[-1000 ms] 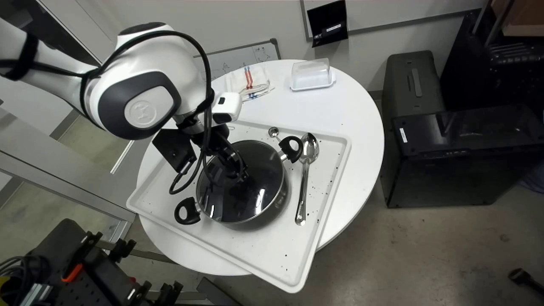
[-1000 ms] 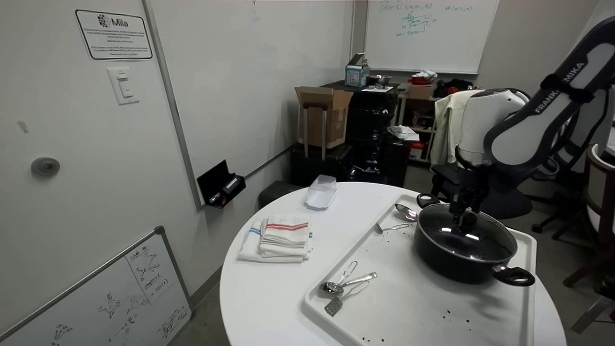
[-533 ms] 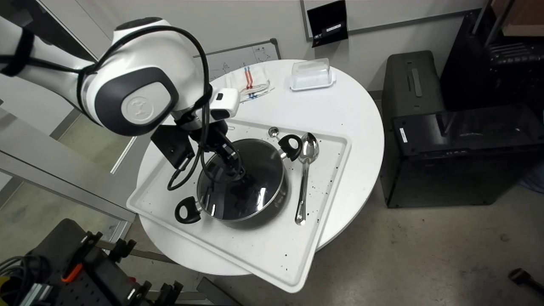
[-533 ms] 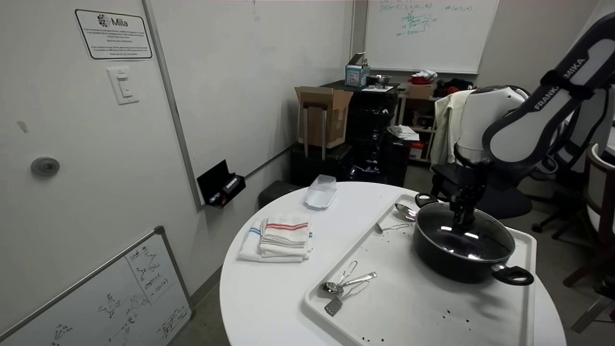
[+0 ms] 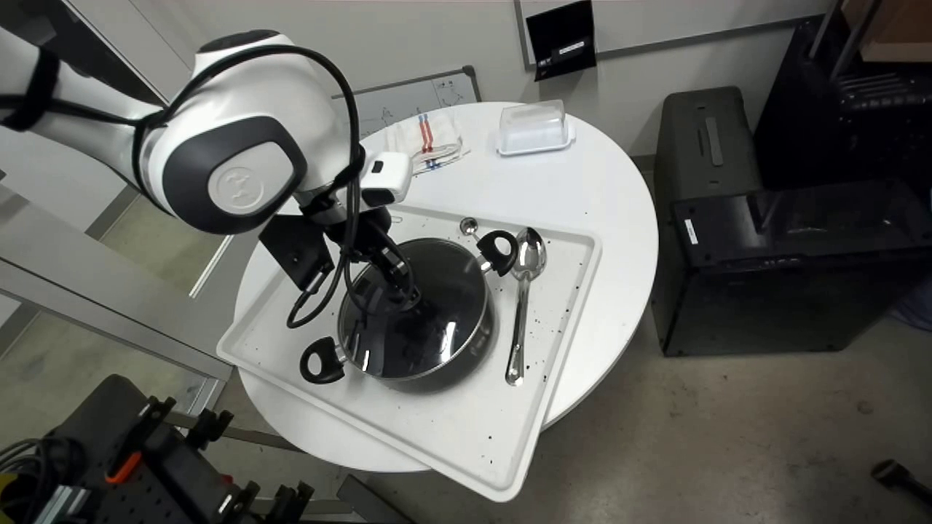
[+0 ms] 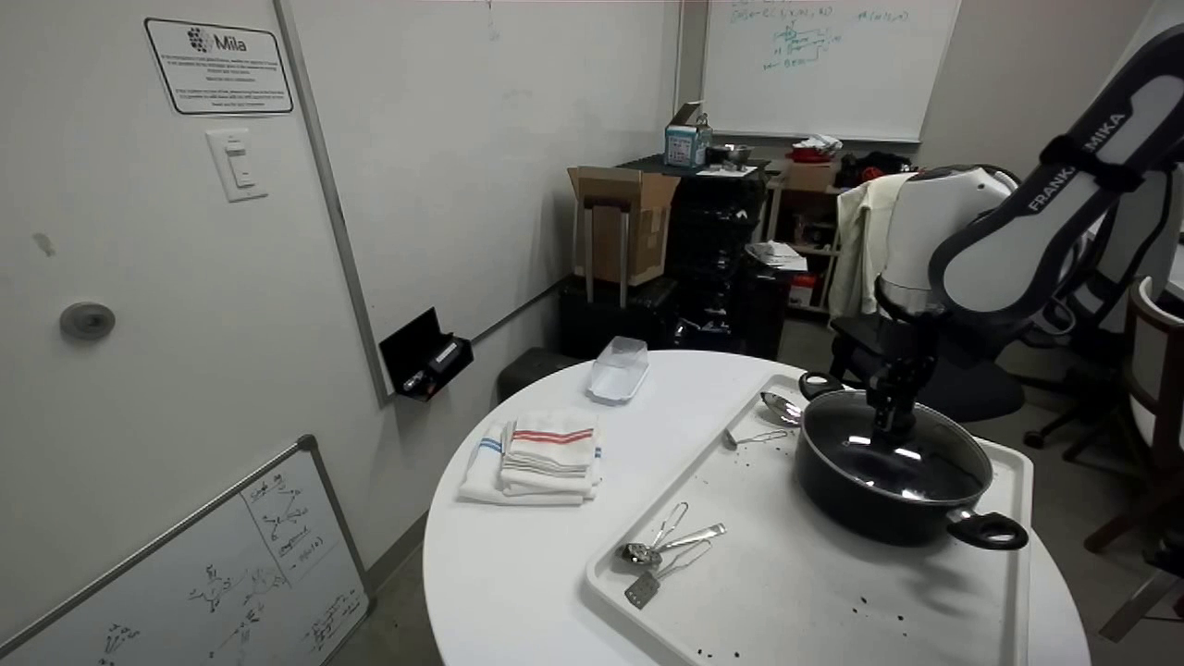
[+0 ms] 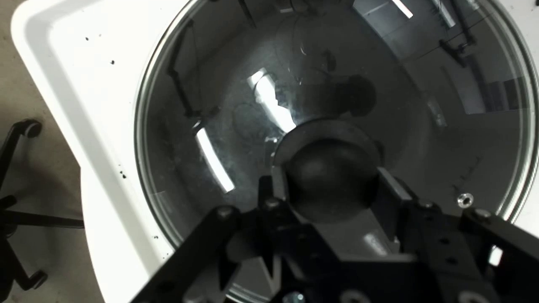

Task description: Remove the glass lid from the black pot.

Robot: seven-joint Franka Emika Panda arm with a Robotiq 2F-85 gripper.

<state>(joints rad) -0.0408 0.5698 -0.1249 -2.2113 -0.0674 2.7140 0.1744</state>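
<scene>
The glass lid [image 7: 219, 105], dark and see-through with a metal rim, rests on the black pot [image 6: 856, 504]. In the wrist view its round black knob [image 7: 330, 164] fills the space between my gripper's [image 7: 332, 183] two fingers, which press on it from both sides. My gripper is shut on this knob. Both exterior views have the gripper [image 6: 893, 421] coming down from above onto the lid's middle, where the fingers hide the knob. I see no gap between lid and pot rim in an exterior view [image 6: 851, 467].
The pot stands on a white tray [image 5: 466, 451] on a round white table. Beside it lie a large metal spoon [image 5: 520, 313] and a smaller one [image 5: 470, 227]. Several small utensils [image 6: 661, 560] lie at a tray corner. Folded towels [image 6: 550, 458] and a clear-lidded box [image 5: 535, 129] stand beyond.
A second ago the fingers stood apart around the knob; they have since closed on it. The arm and pot have shifted very slightly. Over the last half second almost nothing moves.
</scene>
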